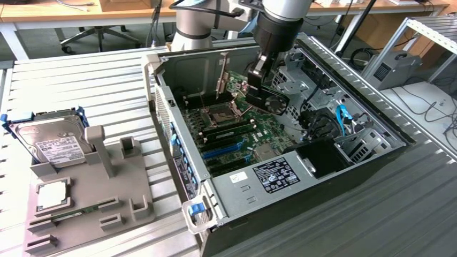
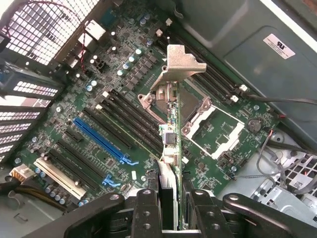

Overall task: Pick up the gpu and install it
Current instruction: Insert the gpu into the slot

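Note:
My gripper (image 1: 258,72) hangs inside the open computer case (image 1: 160,101), shut on the gpu (image 1: 270,99). In the exterior view the gpu is a dark card with a round fan, held upright above the motherboard (image 1: 243,134). In the wrist view I see the gpu (image 2: 171,131) edge-on, a thin green board running away from my gripper (image 2: 173,201), with its silver bracket (image 2: 181,62) at the far end. It hovers to the side of the black and blue expansion slots (image 2: 101,141), beside the processor socket (image 2: 210,124), apart from the board.
On the exterior view's left a grey fixture (image 1: 107,198) holds a silver hard drive (image 1: 50,142), a square chip (image 1: 51,195) and a slim memory stick (image 1: 71,214). Cables (image 1: 325,126) and drive cages crowd the case's right side. The power supply (image 1: 275,174) fills its near end.

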Robot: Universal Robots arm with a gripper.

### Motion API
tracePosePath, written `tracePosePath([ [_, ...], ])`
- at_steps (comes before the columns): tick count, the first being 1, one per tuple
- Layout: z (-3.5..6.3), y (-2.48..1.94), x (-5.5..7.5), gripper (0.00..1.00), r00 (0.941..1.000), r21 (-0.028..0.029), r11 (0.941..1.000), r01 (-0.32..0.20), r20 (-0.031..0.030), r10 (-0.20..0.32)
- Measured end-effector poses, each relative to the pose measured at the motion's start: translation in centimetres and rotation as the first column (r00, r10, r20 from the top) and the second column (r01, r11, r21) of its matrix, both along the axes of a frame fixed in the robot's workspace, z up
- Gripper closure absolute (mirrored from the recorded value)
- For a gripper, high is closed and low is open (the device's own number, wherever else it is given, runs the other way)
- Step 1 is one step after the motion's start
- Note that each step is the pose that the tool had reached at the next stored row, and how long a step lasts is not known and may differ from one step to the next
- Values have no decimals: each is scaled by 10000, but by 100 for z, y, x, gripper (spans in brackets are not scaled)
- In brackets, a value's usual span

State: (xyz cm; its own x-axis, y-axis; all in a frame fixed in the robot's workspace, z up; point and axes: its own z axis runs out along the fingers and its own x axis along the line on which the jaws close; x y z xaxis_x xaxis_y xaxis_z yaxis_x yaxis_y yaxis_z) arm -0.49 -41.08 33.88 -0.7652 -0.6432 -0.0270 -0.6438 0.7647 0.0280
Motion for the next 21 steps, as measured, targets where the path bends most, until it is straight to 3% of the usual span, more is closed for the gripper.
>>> tracePosePath([
  [21, 0, 0, 0, 71, 9966, 0, 9966, -825, 0, 825],
])
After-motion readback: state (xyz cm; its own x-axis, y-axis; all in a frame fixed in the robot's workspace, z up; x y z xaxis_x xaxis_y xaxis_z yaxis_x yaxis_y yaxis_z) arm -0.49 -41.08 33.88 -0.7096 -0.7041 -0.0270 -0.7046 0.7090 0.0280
